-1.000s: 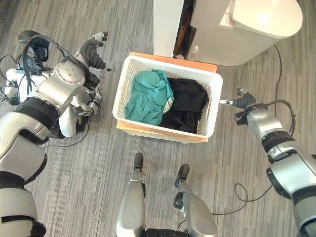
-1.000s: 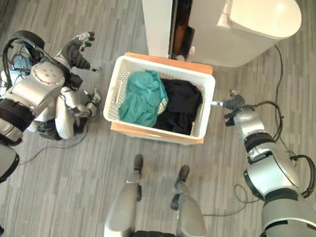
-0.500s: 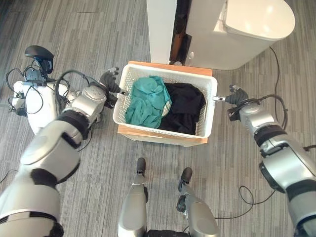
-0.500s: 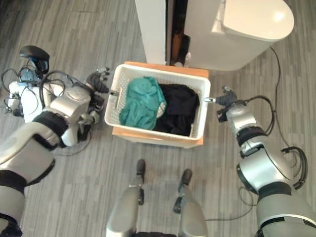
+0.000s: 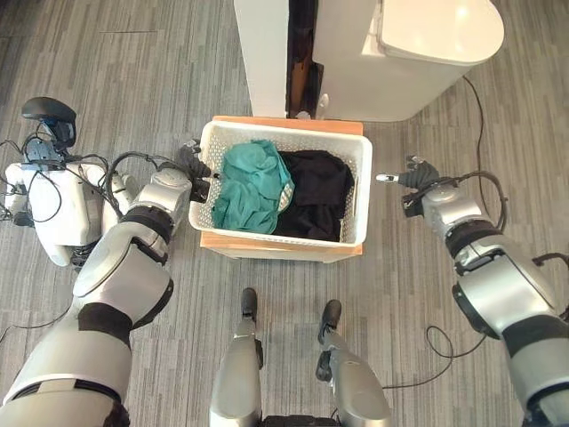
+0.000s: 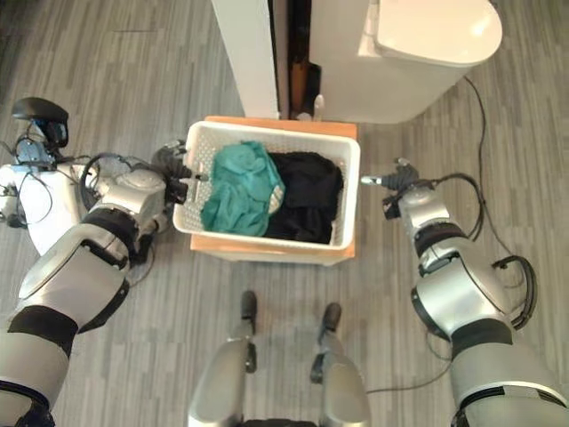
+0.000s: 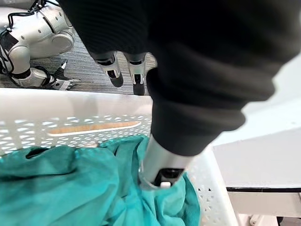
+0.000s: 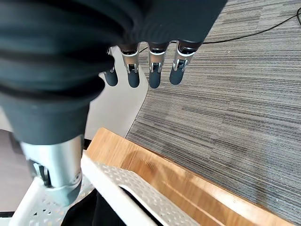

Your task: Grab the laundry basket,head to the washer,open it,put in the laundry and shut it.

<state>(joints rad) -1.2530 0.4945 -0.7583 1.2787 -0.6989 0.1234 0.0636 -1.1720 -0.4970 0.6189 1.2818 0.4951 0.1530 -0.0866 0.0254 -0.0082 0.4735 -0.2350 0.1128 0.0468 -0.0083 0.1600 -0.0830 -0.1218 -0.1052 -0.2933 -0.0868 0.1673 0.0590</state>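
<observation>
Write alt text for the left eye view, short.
A white laundry basket holding teal cloth and black cloth sits on a wooden stand, with the robot's left hand at its left rim and right hand open beside its right rim. A white washer stands behind.

The floor (image 5: 160, 53) is covered throughout with grey carpet in a fine striped weave, its stripes all running in the same direction. At twelve o'clock a tall white cabinet (image 5: 260, 53) is seen, and a dark narrow gap (image 5: 300, 44) is left between it and a rounded white appliance (image 5: 418, 62) toward one o'clock. Bright light is reflected off the appliance's smooth top. A low wooden platform (image 5: 276, 252) is set on the carpet at the centre of the scene. At nine o'clock a second small white and grey robot (image 5: 53, 209) is seen lying on the floor among black cables.
</observation>
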